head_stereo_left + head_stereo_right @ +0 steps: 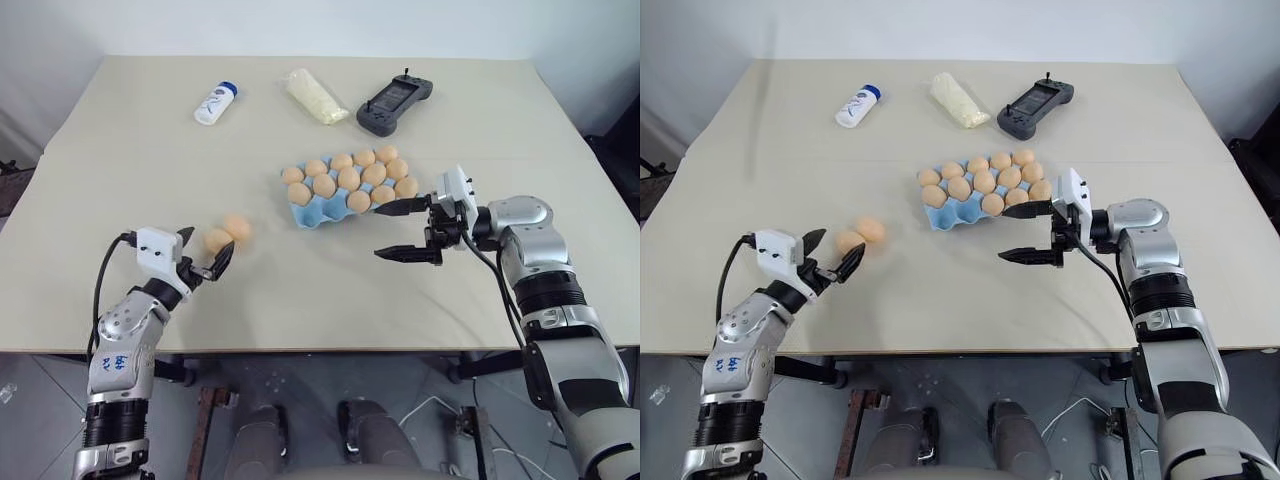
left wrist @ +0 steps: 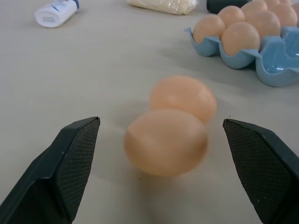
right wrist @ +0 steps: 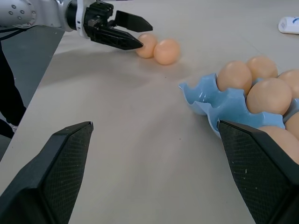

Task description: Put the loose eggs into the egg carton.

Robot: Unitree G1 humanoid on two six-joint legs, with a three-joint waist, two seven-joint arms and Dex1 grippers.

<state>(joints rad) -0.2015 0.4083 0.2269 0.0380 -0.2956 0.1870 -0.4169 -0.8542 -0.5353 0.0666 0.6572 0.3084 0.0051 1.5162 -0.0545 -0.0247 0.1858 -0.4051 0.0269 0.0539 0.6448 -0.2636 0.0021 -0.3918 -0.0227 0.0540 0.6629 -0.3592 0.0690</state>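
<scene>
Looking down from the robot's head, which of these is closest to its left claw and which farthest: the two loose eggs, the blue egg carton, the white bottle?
From the left gripper, nearest first:
1. Loose eggs, right at its fingertips.
2. Egg carton, mid-table, toward the right arm.
3. White bottle, at the table's far side.

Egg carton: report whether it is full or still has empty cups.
Not full. The egg carton holds thirteen eggs, and at least one blue cup at its near-left corner is empty. Two loose eggs lie on the table.
</scene>
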